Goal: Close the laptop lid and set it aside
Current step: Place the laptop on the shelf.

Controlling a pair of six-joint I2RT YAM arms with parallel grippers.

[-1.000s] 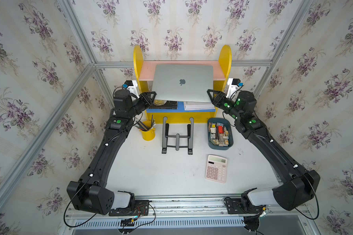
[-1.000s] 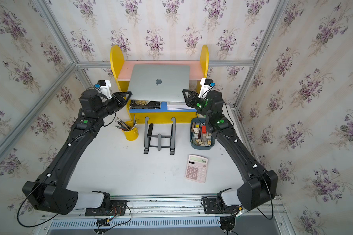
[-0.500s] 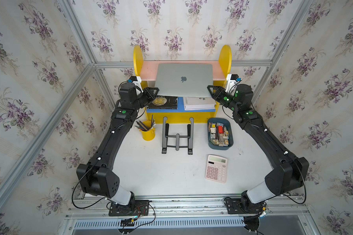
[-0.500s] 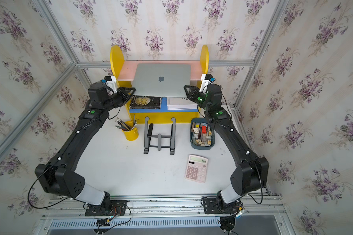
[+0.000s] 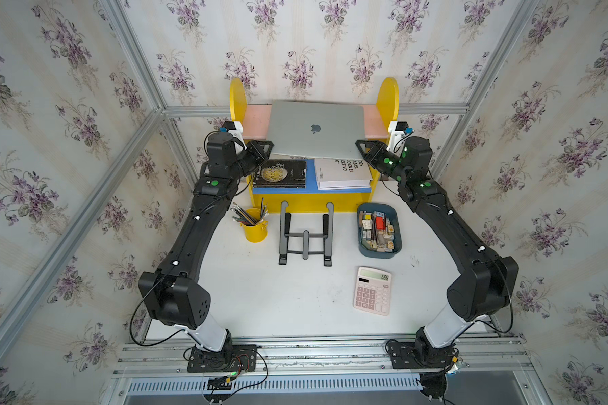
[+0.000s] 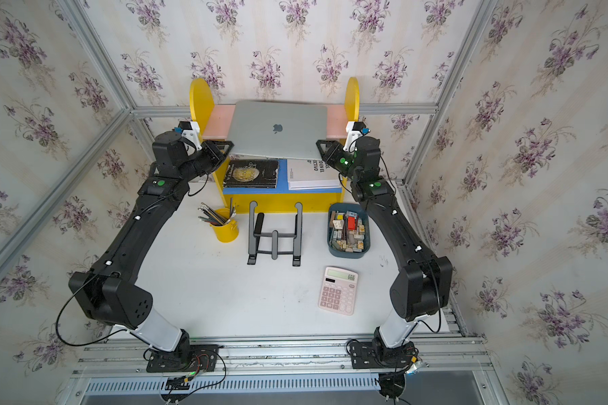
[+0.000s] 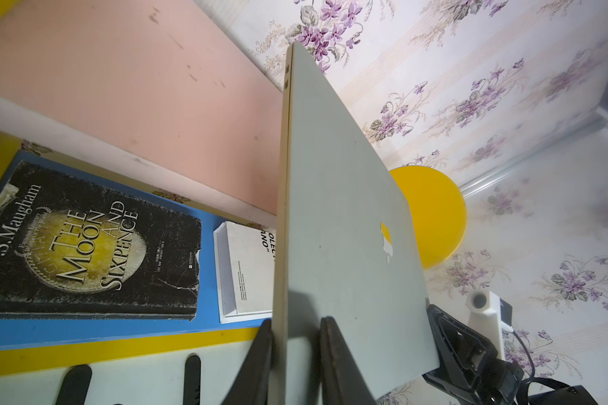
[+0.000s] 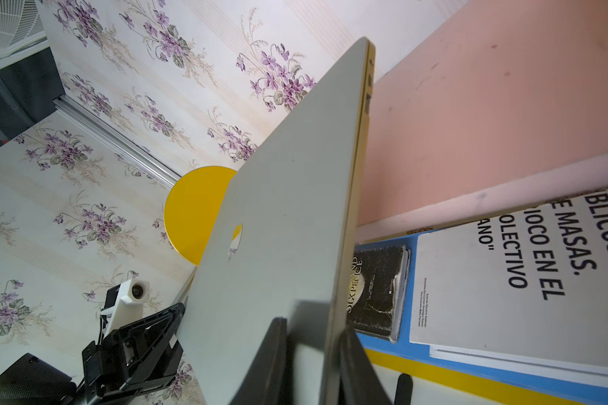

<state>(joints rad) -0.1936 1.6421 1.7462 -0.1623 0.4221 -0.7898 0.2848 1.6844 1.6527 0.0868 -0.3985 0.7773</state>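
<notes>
The silver laptop is closed, its lid with the apple logo facing up. It lies over the pink top board of the yellow shelf, and its front edge overhangs the books below. Whether it rests on the board I cannot tell. My left gripper is shut on the laptop's front left corner, my right gripper on its front right corner. In the left wrist view the laptop runs between the jaws of the left gripper. The right wrist view shows the laptop clamped by the right gripper.
On the blue lower shelf lie a black book and a white book. In front stand a black folding stand, a yellow pencil cup, a blue tray of small items and a pink calculator.
Both arms have stretched toward the back wall and carried the closed laptop farther back over the pink top board. Both grips have held.
</notes>
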